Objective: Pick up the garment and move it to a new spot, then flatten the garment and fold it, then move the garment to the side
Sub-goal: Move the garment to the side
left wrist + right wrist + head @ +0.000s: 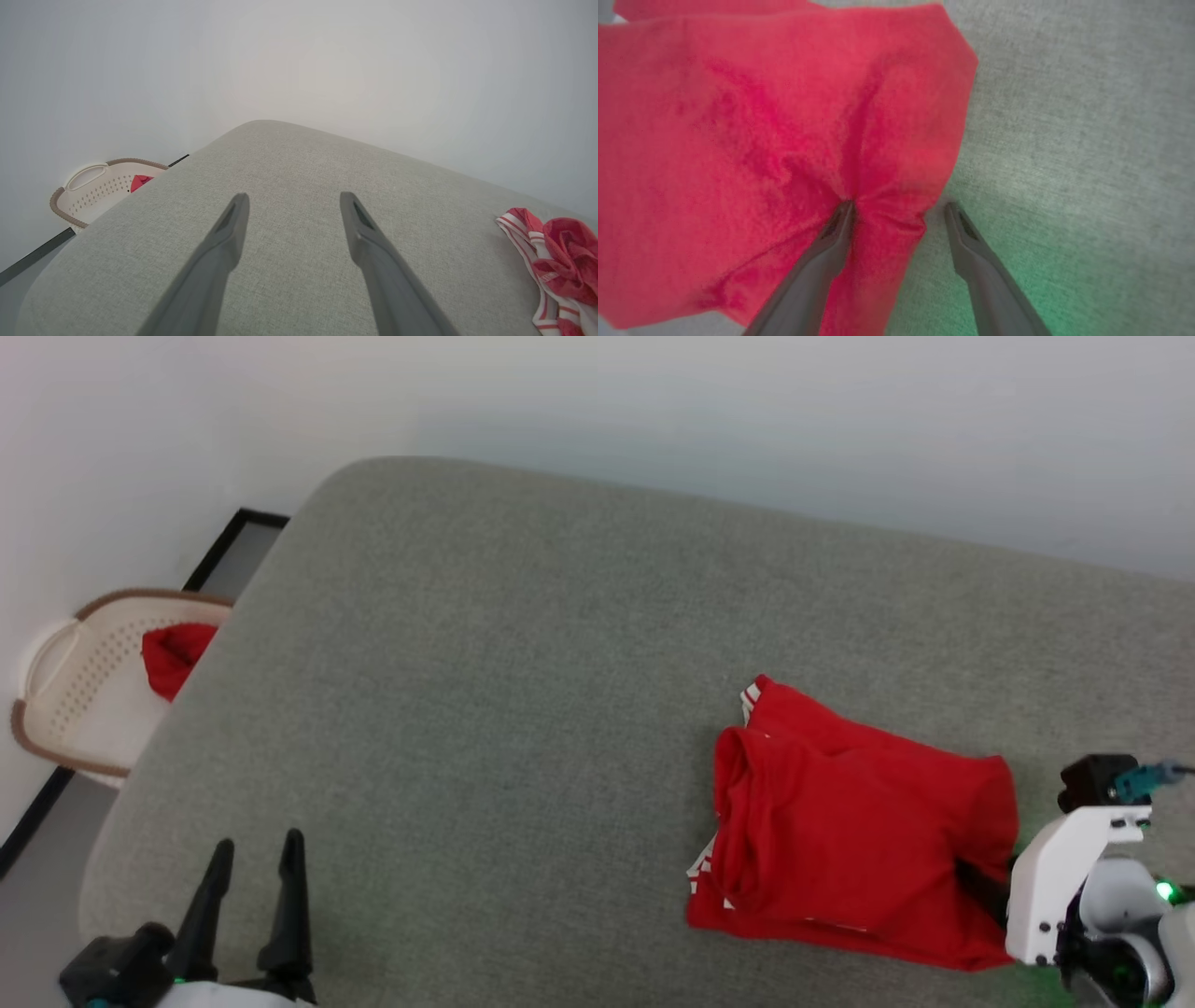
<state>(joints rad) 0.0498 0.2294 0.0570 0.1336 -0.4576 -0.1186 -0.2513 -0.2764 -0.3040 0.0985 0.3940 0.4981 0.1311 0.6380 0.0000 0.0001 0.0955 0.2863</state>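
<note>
On one pad (467,663) lies one garment (859,831); left pincer (260,840), right pincer (899,207) gape.

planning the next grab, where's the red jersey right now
Head view: the garment lies on the grey cushion's right side, the open right gripper straddling its edge.

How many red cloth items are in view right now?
2. The garment lies on the grey cushion, toward its right; a smaller red cloth sits in the basket at far left. The basket may hide more.
</note>
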